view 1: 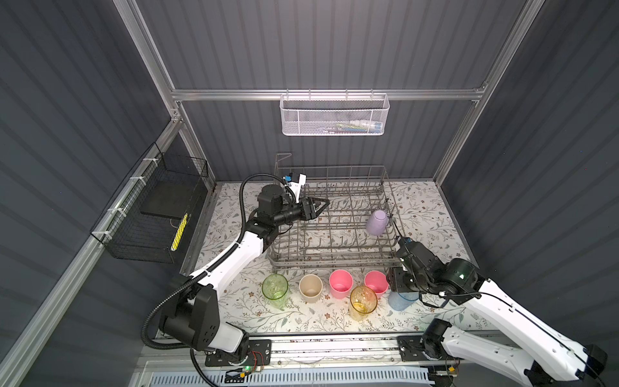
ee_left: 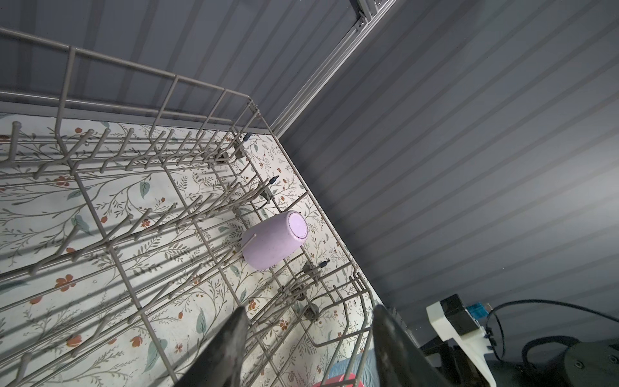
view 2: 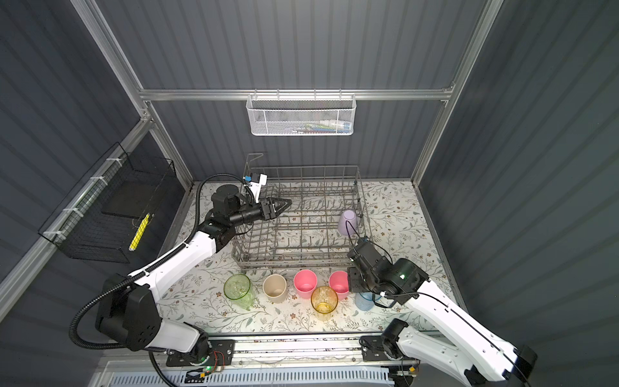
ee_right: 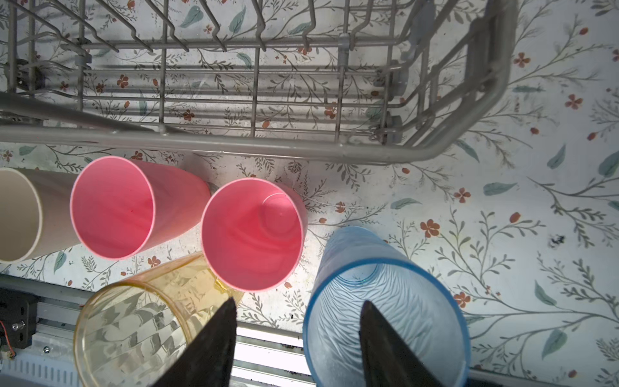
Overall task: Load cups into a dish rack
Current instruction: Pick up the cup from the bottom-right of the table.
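Stock on view, left to right. Left hand: fingers apart, empty, hovering over the left side of the dish rack. The dish rack sits at the back-centre of the counter, with the lavender cup mouth-down on tines by its right edge. Front row, upright before the rack: green cup, beige cup, pink cup, second pink cup, amber cup slightly forward, blue cup at the right end. Right hand: fingers apart, not clamped, straddling the blue cup's amber-side wall, one finger over its mouth. My judgement: I should seat deeper, close squarely, then lift straight up, sparing the amber neighbour.
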